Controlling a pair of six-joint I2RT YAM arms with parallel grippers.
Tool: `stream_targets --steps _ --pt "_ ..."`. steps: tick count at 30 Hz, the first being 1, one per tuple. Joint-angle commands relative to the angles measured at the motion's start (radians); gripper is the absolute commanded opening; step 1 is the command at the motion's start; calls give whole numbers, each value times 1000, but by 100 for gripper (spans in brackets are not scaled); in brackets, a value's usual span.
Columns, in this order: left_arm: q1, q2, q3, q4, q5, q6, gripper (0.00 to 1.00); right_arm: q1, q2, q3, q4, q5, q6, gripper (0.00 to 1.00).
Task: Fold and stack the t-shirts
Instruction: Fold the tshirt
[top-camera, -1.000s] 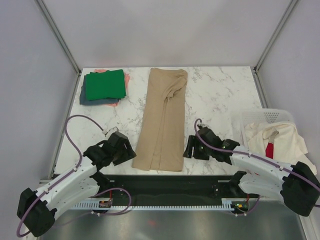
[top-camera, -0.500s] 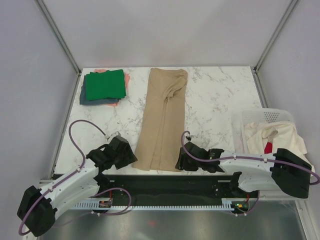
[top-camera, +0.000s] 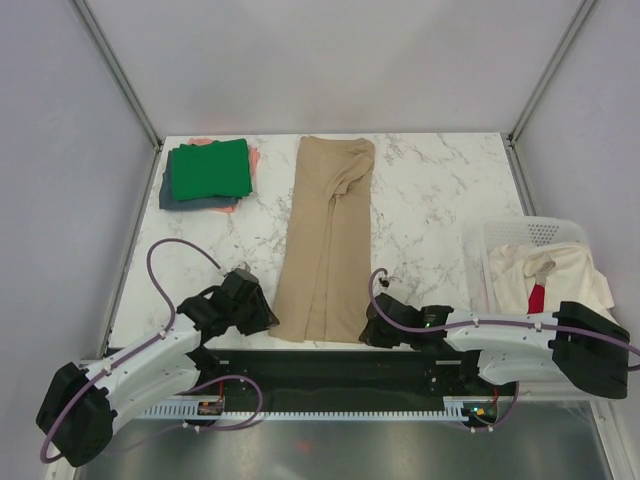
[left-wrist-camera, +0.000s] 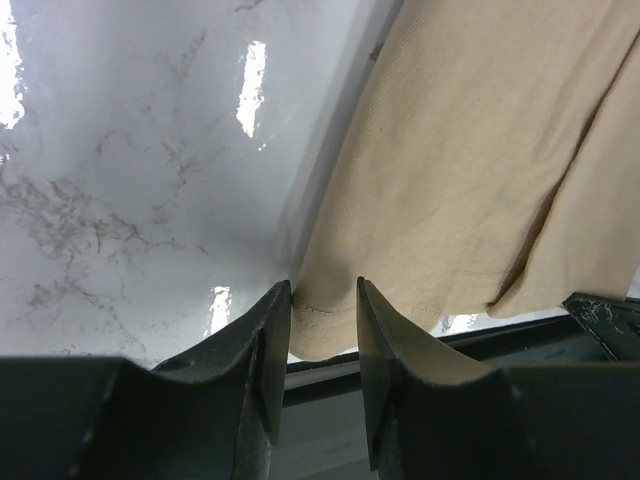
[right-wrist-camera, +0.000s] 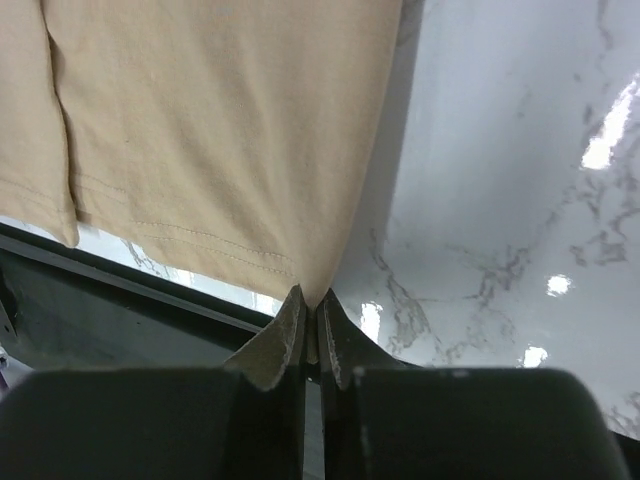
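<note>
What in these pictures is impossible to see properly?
- Top view: the green t-shirt covers the folded shirts beneath; only their edges show.
- Top view: the cream cloth in the basket hides most of the red one.
- Wrist views: the tan t-shirt is cut off by the frame edges.

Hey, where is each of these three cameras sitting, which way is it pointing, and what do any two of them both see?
Top external: above and behind the arm bases, looking down at the marble table; both arms, left gripper and right gripper show.
Left wrist: on the left arm, facing the tan t-shirt's near left hem corner, between its own open fingers.
Right wrist: on the right arm, facing the near right corner, pinched between its own fingers.
Shared: all three see the tan t-shirt's near hem.
</note>
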Motion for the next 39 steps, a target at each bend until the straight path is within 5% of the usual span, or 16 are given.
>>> stream_targets --steps 1,8,28,31,35,39 --pt "-5 -30 -11 46 51 26 40 7 -68 -13 -78 68 22 9" --pt "-77 -38 -22 77 87 -4 45 6 -134 -39 -127 74 39 0" --pt "-232 18 -64 131 30 -96 45 6 -249 -96 -200 105 71 0" --pt "-246 44 -54 138 22 -99 40 7 -246 -96 -194 105 71 0" --pt "-252 54 -34 151 19 -75 6 7 -248 -94 -194 99 67 0" --pt "-310 38 48 67 -34 -38 2 9 -280 -82 -245 93 67 0"
